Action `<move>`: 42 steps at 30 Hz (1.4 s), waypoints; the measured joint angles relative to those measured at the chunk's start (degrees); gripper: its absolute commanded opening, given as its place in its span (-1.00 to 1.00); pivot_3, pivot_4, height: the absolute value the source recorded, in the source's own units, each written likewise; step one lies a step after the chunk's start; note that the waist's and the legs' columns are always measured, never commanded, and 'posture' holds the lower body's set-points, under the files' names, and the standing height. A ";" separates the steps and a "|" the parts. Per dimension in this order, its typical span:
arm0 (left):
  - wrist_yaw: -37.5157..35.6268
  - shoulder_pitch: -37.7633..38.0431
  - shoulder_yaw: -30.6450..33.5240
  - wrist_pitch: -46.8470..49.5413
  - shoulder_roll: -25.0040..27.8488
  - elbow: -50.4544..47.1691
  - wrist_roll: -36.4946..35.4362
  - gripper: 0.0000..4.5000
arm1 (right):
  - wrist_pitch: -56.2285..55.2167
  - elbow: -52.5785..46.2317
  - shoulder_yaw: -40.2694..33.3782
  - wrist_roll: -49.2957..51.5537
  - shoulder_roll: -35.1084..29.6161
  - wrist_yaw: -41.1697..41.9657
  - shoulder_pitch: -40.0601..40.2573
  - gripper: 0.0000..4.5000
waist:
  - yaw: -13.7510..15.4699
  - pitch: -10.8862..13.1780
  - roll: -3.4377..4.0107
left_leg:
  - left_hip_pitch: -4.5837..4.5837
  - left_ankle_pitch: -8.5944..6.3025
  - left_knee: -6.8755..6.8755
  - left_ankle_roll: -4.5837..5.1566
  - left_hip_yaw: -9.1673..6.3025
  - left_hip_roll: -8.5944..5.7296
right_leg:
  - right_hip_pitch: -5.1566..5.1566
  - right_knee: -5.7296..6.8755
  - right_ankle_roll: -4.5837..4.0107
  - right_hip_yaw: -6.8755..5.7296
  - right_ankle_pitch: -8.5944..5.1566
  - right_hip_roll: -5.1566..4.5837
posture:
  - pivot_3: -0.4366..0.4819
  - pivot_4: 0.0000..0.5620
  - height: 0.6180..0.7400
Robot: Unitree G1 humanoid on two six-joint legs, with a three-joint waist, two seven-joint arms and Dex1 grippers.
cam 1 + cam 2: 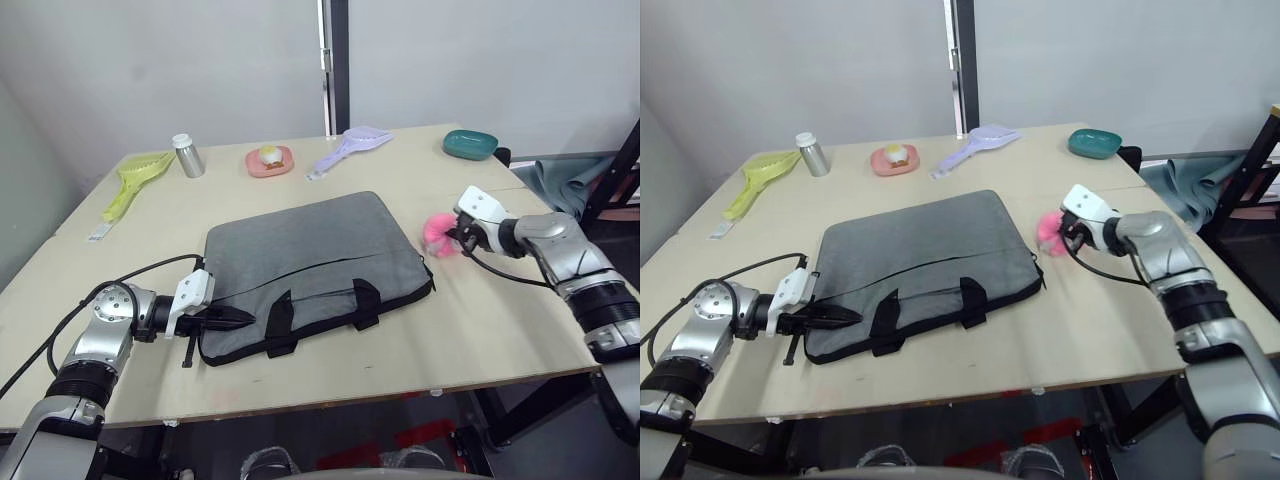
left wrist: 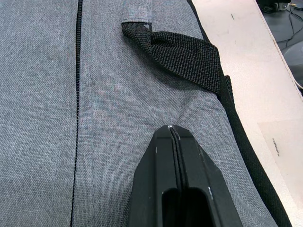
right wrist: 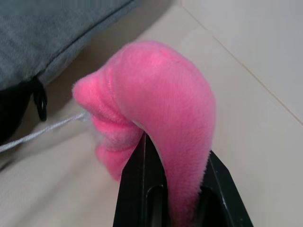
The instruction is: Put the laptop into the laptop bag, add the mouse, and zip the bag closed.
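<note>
Beige table (image 1: 470, 330), bag in the middle. Laptop bag (image 1: 300, 265) lies flat, being zipped. Left gripper (image 1: 232, 318) fingers pressed together on the bag's corner; it holds the bag down there. Right gripper (image 1: 462, 238) pinches pink plush toy (image 1: 440, 236) beside the bag: it's on a cord to the zipper pull, pulled to zip the bag. Scoops, dishes beyond the bag.

Grey laptop bag (image 1: 300, 250) with black handles, pink plush toy (image 1: 438, 232), green dish (image 1: 470, 144)
</note>
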 measured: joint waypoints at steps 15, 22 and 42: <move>-0.21 1.13 0.04 0.60 0.28 -2.41 -0.17 -1.00 | 1.33 -0.25 -2.77 -0.50 7.04 -5.97 -1.19 -0.99 | 0.13 0.00 0.04 | -0.03 0.00 -0.40 0.00 0.31 0.00 | -0.17 -0.24 0.01 0.08 -0.01 -0.01 | -0.05 -0.47 1.00; 0.36 1.99 0.59 4.38 0.29 -5.18 -0.78 -1.00 | 14.55 -8.22 -3.26 4.65 1.02 4.74 2.55 0.03 | 0.73 0.16 0.02 | -0.06 0.00 -0.49 -0.01 0.45 0.00 | -0.18 -0.39 -0.28 0.11 0.17 -0.05 | -0.05 -0.47 1.00; 8.91 11.05 13.92 32.54 9.46 -30.61 -11.69 -0.21 | 28.04 -12.83 -14.18 17.54 -23.09 24.17 5.54 1.00 | 1.08 2.37 -1.26 | -1.85 -0.44 0.62 0.57 0.47 0.96 | -1.44 -0.55 -1.08 -0.17 0.46 0.76 | -0.05 -0.47 1.00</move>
